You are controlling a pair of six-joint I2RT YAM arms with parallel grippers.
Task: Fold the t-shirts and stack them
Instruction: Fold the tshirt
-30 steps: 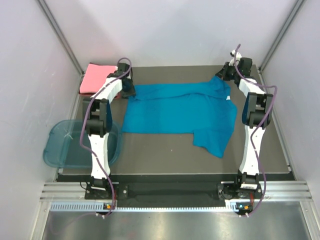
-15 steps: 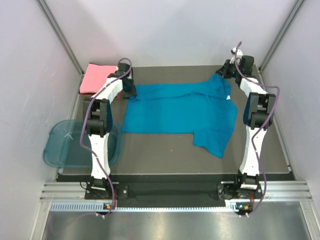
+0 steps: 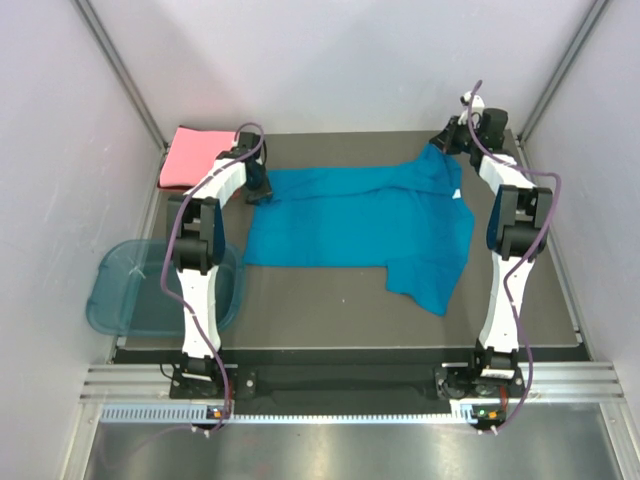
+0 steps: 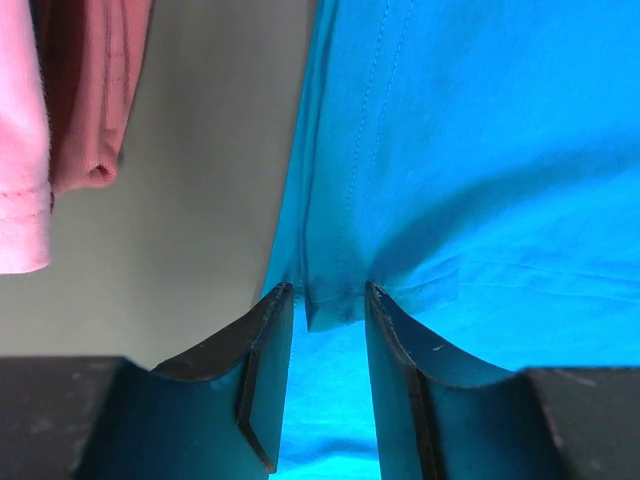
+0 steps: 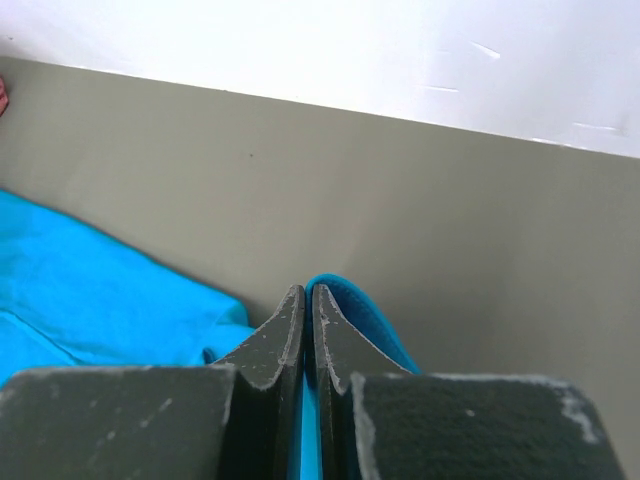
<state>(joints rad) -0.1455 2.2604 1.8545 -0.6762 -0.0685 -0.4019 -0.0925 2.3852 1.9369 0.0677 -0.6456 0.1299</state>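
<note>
the teal t-shirt (image 3: 360, 225) lies spread over the far half of the table (image 3: 330, 310). its long axis runs left to right along the far edge, and one lobe of cloth hangs toward the near right. i read the neck end as being at the far right corner, though the top view is too small to be sure. the pink t-shirt (image 3: 190, 155) sits folded in the far left corner, just beside the teal one's left end and apart from it.

the right gripper (image 5: 305, 292) is clenched on a raised edge of the teal t-shirt at the far right corner, and blue cloth shows between its closed tips. the left gripper (image 4: 325, 292) is at the shirt's left end, jaws apart and astride a small pucker of the stitched hem, not squeezing it.

the cloth is light, limp and thin. it will sag and crease wherever it is not held, and a single layer can slip out of a weak pinch. the stitched hem and seams are the firmer places to hold. taking both far corners together should let the far edge lift evenly and fold across the short way.
</note>
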